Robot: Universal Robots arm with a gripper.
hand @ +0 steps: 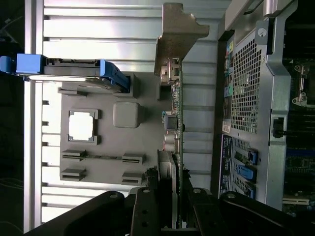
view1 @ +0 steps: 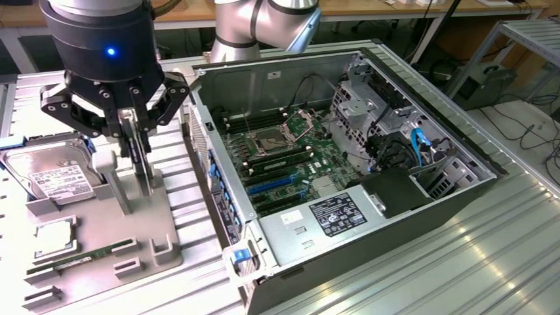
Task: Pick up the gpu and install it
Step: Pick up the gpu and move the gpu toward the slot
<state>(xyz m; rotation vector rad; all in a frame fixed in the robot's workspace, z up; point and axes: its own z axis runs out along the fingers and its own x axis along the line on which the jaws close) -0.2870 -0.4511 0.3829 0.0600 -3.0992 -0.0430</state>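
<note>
1. The open black and grey metal computer case (view1: 262, 82) lies on its side at the exterior view's right, with its green motherboard (view1: 289, 151) facing up.
2. The flat grey plastic fixture tray (view1: 170, 223) lies just beside the case, on the exterior view's left.
3. The black two-finger gripper (view1: 133, 147) points straight down over the tray. Its jaws are narrow and closed on the upper edge of the card.
4. The thin dark green gpu card (hand: 178, 113) hangs on edge below the gripper, with its flat faces upright.
   - Its long axis runs level, alongside the case wall nearest the tray.
   - The silvery metal bracket (hand: 179, 34) caps the end far from the gripper.
   - I cannot tell whether its lower edge is clear of the tray.
5. The short blue expansion slots (view1: 269, 186) on the motherboard lie well apart from the card, beyond that wall toward the exterior view's right. They seem to run across the card's long axis rather than along it.
</note>
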